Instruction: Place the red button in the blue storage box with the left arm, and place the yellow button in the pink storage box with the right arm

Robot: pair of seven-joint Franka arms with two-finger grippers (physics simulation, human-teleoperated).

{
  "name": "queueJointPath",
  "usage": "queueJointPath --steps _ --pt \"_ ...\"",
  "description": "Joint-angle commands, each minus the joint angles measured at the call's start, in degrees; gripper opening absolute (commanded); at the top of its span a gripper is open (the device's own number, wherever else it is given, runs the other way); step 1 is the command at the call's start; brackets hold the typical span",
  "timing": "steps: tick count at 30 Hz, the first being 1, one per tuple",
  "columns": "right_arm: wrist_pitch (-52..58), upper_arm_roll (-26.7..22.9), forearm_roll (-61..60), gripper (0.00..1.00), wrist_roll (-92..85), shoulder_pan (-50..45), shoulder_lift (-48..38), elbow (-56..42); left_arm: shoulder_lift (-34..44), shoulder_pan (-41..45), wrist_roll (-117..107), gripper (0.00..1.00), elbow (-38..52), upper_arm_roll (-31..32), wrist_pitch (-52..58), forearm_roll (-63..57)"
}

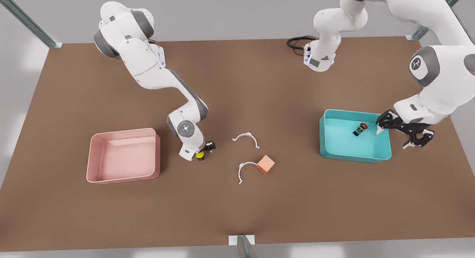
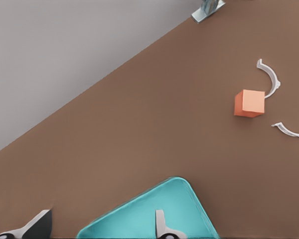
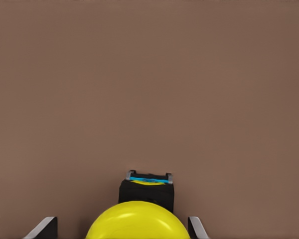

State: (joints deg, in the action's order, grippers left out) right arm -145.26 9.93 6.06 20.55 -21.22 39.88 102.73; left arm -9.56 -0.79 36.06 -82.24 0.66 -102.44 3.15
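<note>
With the tiny red-capped button already lying in the teal-blue plastic tray and the left gripper spread wide and empty at the tray's 3 o'clock wall, the step in hand looks like the right gripper, its fingers flanking the tiny yellow-capped button without visibly clamping it, so the next move probably calls for a firm pinch, a lift and a carry toward 9 o'clock to the pale pink plastic tray.

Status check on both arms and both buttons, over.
Left end effector open beside blue box, red button inside. Right end effector around yellow button, pink box waiting.

i'm driving a simulated robot test cell: a flat brown rectangular tabletop, plain grey walls, bare metal frame struts at its corners.
</note>
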Motion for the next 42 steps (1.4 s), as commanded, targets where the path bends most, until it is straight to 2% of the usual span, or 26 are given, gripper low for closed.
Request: queueJointPath --steps 1,5,17,18,19,21,22,23,24,26,30,32,34,37,40,42 --pt "-0.64 0.01 0.18 0.97 4.33 0.21 -0.07 -0.25 1.39 0.7 -38.44 1.0 0.41 0.04 8.92 -3.06" --pt "-0.9 -0.26 5.89 0.98 3.89 1.35 0.11 -0.34 1.57 0.79 -38.08 1.0 0.42 0.13 10.42 -3.23" --pt "-2.13 -0.26 9.67 0.98 3.01 0.83 1.34 -1.83 1.04 1.76 -38.0 1.0 2.44 0.31 10.77 -6.49" --pt "-2.22 -0.17 9.67 0.95 3.09 0.83 1.43 -1.83 1.04 1.67 -38.0 1.0 2.35 0.31 10.77 -6.49" --pt "-2.22 -0.17 9.67 0.85 3.27 0.83 1.69 -1.83 1.04 1.67 -38.0 1.0 2.44 0.31 10.77 -6.49" --pt "-1.96 -0.17 9.67 0.51 3.36 0.83 1.6 -2.1 1.04 1.67 -38.0 1.0 2.35 0.31 10.77 -6.49" --pt "-1.78 -0.08 9.58 0.4 3.53 0.83 1.6 -2.1 1.04 1.76 -38.0 1.0 2.35 0.31 10.77 -6.49" --pt "-1.69 -0.08 9.58 0.33 3.45 0.74 1.6 -2.19 1.04 1.76 -38.0 1.0 2.35 0.31 10.77 -6.49" --pt "-1.61 -0.08 9.58 0.32 3.36 0.83 1.6 -2.36 1.04 1.76 -38.0 1.0 2.35 0.31 10.77 -6.49" --pt "-1.26 -0.08 9.67 0.31 3.01 0.48 1.17 -2.8 1.04 1.76 -38.0 1.0 2.35 0.31 10.77 -6.49" --pt "7.88 0.01 9.58 0.31 2.22 1.09 -3.4 -5.96 1.13 1.76 -38.0 1.0 2.35 0.31 10.68 -6.49" --pt "10.08 0.62 9.32 0.3 2.3 4.34 -5.69 -5.35 1.04 1.76 -37.91 1.0 2.44 0.31 10.77 -6.49" --pt "13.86 8.09 9.32 0.3 2.22 13.65 -6.92 -4.73 1.04 1.76 -38.0 1.0 2.44 0.31 10.77 -6.13" --pt "17.99 9.76 9.32 0.3 0.81 18.93 -9.29 -3.59 1.04 1.76 -38.0 1.0 2.35 0.31 10.68 -6.13" --pt "23.0 15.82 9.41 0.3 -4.28 29.38 -10.52 -3.06 1.13 2.46 -38.08 1.0 2.35 0.22 10.77 -6.05" --pt "25.99 15.83 9.49 0.3 -7.09 32.46 -12.19 -2.01 1.04 2.46 -38.17 1.0 2.35 0.22 10.68 -6.05"
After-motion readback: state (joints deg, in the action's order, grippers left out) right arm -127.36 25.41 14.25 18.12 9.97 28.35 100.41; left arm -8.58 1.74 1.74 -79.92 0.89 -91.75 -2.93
